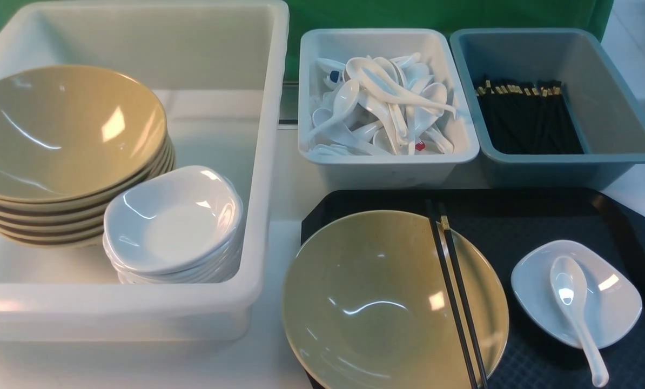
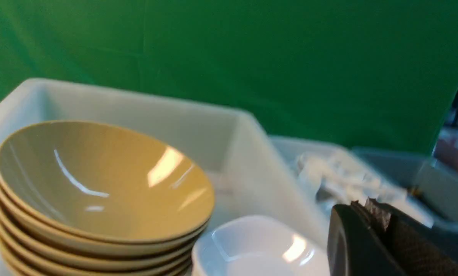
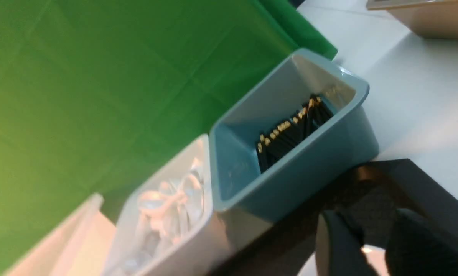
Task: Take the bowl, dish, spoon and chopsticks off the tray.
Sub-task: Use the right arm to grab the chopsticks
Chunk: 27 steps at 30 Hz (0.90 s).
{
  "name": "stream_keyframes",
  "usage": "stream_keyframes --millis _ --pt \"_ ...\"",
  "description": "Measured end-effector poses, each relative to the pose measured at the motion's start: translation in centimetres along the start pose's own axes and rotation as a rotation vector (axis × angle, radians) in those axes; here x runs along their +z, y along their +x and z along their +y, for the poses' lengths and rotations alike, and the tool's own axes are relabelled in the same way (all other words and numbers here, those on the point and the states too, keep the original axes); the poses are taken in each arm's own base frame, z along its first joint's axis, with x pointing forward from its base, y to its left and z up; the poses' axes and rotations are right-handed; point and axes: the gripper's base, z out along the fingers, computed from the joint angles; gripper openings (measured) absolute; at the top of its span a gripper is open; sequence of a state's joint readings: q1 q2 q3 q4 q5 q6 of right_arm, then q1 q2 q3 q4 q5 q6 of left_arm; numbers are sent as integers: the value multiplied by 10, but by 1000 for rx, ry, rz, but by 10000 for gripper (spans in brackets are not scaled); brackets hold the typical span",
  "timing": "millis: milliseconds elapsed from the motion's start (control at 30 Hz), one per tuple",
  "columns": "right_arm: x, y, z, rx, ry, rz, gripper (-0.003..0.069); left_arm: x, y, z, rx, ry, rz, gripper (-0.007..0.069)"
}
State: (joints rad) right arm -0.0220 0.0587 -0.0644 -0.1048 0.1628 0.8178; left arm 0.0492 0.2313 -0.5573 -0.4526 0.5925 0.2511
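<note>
The black tray (image 1: 544, 216) lies at the front right. On its left part stands the olive-tan bowl (image 1: 376, 292), and the black chopsticks (image 1: 453, 292) rest across the bowl's rim. To the right sits the small white dish (image 1: 617, 305) with the white spoon (image 1: 568, 283) lying in it, handle toward me. Neither gripper shows in the front view. In its wrist view, my left gripper (image 2: 371, 209) is shut and empty, near the white tub's stacked dishes. Over the tray (image 3: 382, 199), my right gripper (image 3: 373, 226) stands open with nothing between its fingers.
A big white tub (image 1: 271, 162) at the left holds a stack of olive-tan bowls (image 1: 68, 135) and a stack of white dishes (image 1: 171, 221). Behind the tray stand a white bin of spoons (image 1: 387, 162) and a blue-grey bin (image 1: 614, 97) of chopsticks. A green backdrop closes the far side.
</note>
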Motion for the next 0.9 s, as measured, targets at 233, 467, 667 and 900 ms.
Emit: stream_keyframes --millis 233,467,667,900 --pt "16 -60 69 -462 -58 216 51 34 -34 10 192 -63 512 -11" --pt "43 -96 129 -877 -58 645 33 58 -32 -15 278 188 670 -11" --pt "79 -86 166 -1005 -89 948 34 76 -24 -44 344 424 685 -11" --pt "113 -5 195 -1080 -157 1256 46 89 -15 -59 425 532 727 -11"
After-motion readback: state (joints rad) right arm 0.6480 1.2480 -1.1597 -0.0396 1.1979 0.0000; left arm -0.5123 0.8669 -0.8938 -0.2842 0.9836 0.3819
